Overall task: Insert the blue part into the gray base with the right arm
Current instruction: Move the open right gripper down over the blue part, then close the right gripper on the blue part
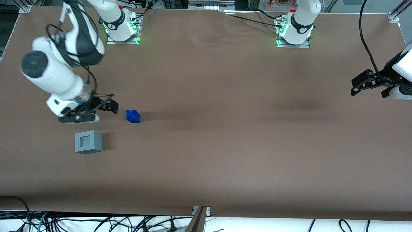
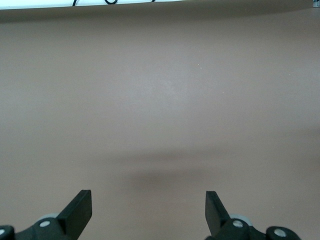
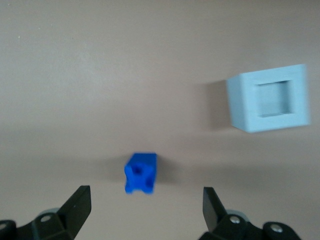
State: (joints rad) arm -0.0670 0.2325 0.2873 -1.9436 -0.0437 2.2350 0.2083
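Blue part [image 3: 140,173]: loose on the table, just ahead of the claw, between its spread fingers' line
Claw [image 1: 107,108]: empty, jaws wide; should centre over the part, square up, then descend
Base [image 1: 88,142]: nearby, recess showing, nearer the front camera than the claw

Brown table cover, loose cables and frame pieces.

The brown cover [image 1: 225,96] lies flat, faintly wrinkled toward 12 o'clock, and the gripper [image 1: 106,112] hangs high over it toward the working arm's end. Black cables [image 1: 96,222] tangle on a white surface along the 6 o'clock edge, where a metal bracket [image 1: 201,211] sits at the middle. An aluminium frame piece [image 1: 24,8] shows at 11 o'clock, and a black cable [image 1: 363,38] loops down at 2 o'clock.
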